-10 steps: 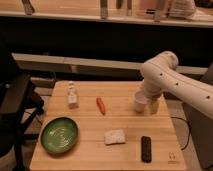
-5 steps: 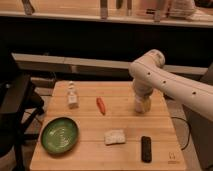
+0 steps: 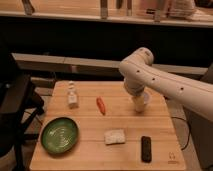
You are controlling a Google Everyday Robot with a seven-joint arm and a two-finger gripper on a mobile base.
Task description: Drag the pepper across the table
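Note:
The pepper (image 3: 101,105) is a small red-orange chili lying near the middle of the light-wood table (image 3: 90,160). My white arm (image 3: 150,75) reaches in from the right and bends down over the table's right half. The gripper (image 3: 136,95) hangs at its end, a hand's width right of the pepper and apart from it, right beside a white cup (image 3: 141,103). The wrist hides most of the gripper; nothing shows in its grasp.
A green bowl (image 3: 60,135) sits front left and a small white bottle (image 3: 73,96) back left. A pale packet (image 3: 115,136) and a black bar (image 3: 146,148) lie at the front. A dark chair (image 3: 15,110) stands left, and a long counter (image 3: 100,20) runs behind.
The arm has swung left, so its elbow and wrist are nearer the table's middle and closer to the pepper. The pepper and the other items have not moved.

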